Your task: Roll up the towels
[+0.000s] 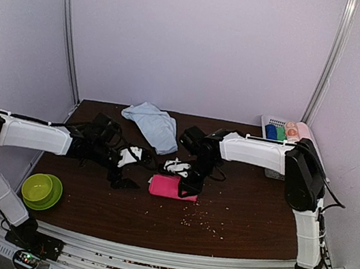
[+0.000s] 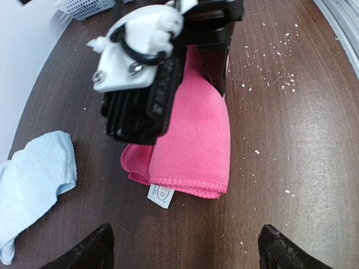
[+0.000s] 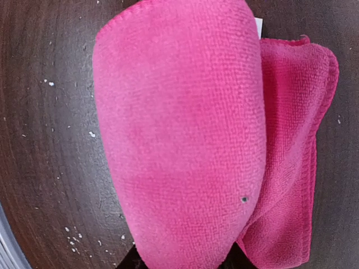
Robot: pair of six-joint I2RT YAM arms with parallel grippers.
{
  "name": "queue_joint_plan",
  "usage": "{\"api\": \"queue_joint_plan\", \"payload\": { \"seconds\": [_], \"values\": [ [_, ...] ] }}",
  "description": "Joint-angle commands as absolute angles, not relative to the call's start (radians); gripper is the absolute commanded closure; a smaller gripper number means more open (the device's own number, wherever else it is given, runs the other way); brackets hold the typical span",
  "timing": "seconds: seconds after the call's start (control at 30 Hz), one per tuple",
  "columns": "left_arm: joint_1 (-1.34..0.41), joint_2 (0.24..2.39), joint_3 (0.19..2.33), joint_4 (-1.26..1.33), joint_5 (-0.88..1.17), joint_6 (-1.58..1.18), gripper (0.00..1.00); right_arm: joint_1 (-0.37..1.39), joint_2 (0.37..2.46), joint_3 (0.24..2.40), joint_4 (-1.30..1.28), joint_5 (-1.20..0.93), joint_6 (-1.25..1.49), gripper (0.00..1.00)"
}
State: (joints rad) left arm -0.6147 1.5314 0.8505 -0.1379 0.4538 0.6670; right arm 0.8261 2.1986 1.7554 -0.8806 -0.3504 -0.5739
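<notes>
The pink towel (image 1: 168,186) lies mid-table as a thick roll with a flat folded layer beside it (image 3: 297,140). Its white tag (image 2: 160,195) pokes out at the end facing my left gripper. My right gripper (image 1: 189,184) reaches down onto the roll's right end, its dark fingers (image 3: 128,263) closed around the roll (image 3: 179,129). My left gripper (image 2: 188,249) stands wide open just left of the towel (image 2: 196,145), a short gap from it, holding nothing. The light blue towel (image 1: 152,124) lies crumpled and flat at the back, also visible in the left wrist view (image 2: 31,179).
A green bowl (image 1: 41,190) sits at the front left corner. A white basket (image 1: 268,122) with small coloured rolls stands at the back right. Pale crumbs (image 1: 197,217) dot the dark table in front of the pink towel.
</notes>
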Motion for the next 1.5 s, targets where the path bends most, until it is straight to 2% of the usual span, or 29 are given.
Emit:
{"api": "queue_joint_plan", "payload": {
  "seconds": [0.0, 0.23, 0.47, 0.8, 0.9, 0.97, 1.17, 1.27, 1.37, 1.47],
  "values": [
    [-0.685, 1.522, 0.792, 0.051, 0.338, 0.754, 0.10, 0.799, 2.316, 1.865, -1.120, -0.474, -0.553, 0.66],
    [-0.817, 1.589, 0.785, 0.154, 0.155, 0.847, 0.15, 0.777, 2.367, 1.928, -1.161, -0.486, -0.537, 0.65],
    [-0.856, 1.714, 0.867, 0.133, 0.072, 0.880, 0.24, 0.767, 2.368, 1.925, -1.160, -0.492, -0.541, 0.67],
    [-0.900, 1.792, 0.878, 0.213, -0.068, 0.914, 0.21, 0.757, 2.373, 1.919, -1.156, -0.502, -0.552, 0.69],
    [-0.916, 1.823, 0.878, 0.228, -0.098, 0.933, 0.24, 0.755, 2.379, 1.921, -1.157, -0.510, -0.553, 0.69],
    [-0.924, 1.841, 0.883, 0.225, -0.113, 0.943, 0.33, 0.754, 2.381, 1.918, -1.157, -0.511, -0.555, 0.70],
    [-0.931, 1.884, 0.920, 0.161, -0.138, 0.952, 0.70, 0.744, 2.380, 1.916, -1.158, -0.507, -0.557, 0.70],
    [-0.931, 1.896, 0.946, 0.084, -0.127, 0.937, 0.83, 0.735, 2.370, 1.913, -1.156, -0.496, -0.550, 0.70],
    [-0.931, 1.907, 1.007, -0.035, -0.100, 0.885, 0.92, 0.706, 2.308, 1.863, -1.090, -0.466, -0.500, 0.58],
    [-0.931, 1.920, 1.078, -0.167, -0.064, 0.802, 0.99, 0.671, 2.182, 1.737, -0.946, -0.419, -0.409, 0.32]
  ]
}}
